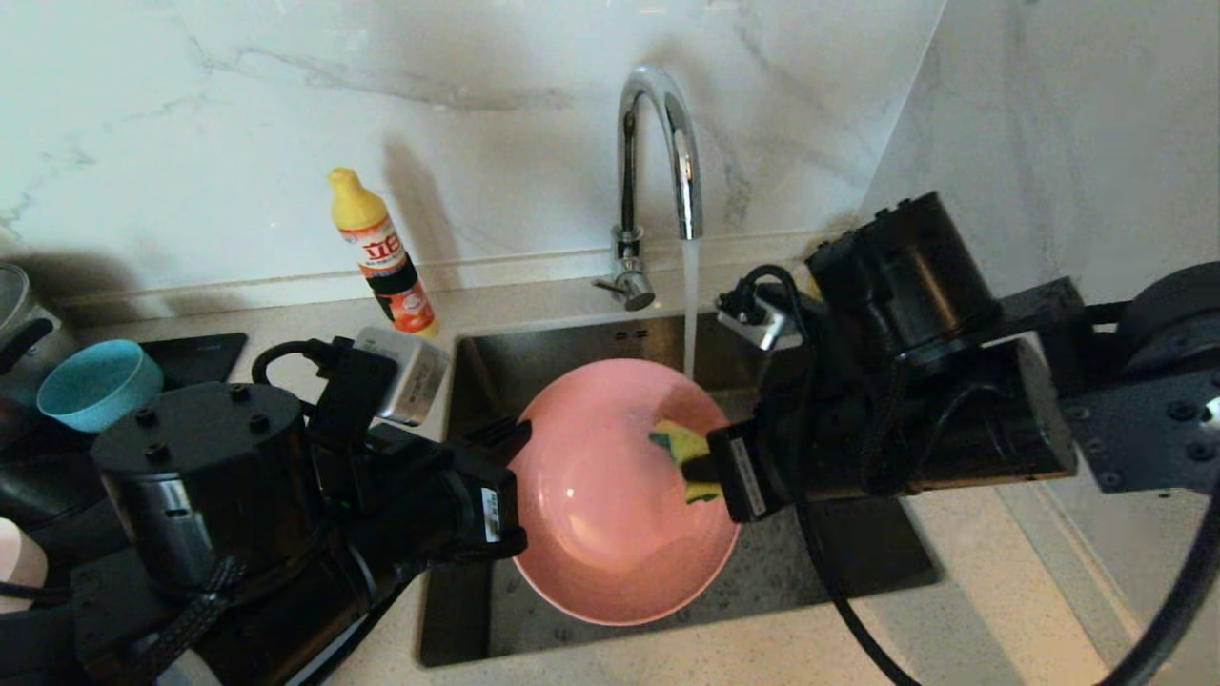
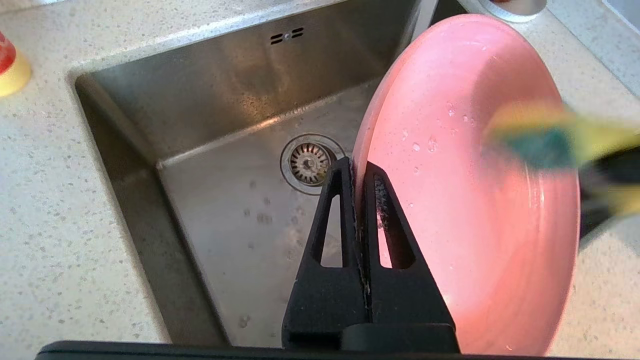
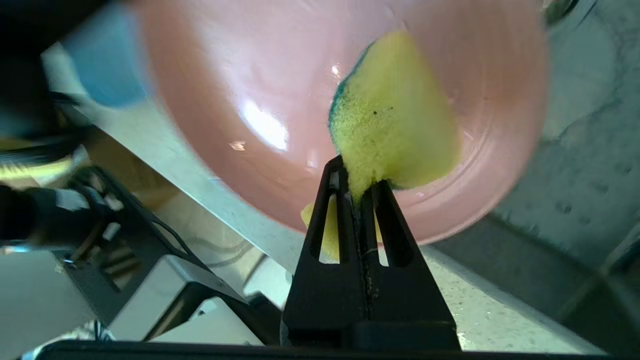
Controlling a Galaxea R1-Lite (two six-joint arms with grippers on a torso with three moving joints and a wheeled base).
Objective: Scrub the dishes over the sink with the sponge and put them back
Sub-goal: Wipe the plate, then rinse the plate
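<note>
While over sink, both pincers clamped: plate, sponge.

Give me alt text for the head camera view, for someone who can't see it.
Over the steel sink, the left claw grips the rim of a salmon-pink plate while the right claw presses a yellow sponge against its face. Water runs from the chrome tap behind; a teal bowl sits at far left.
</note>
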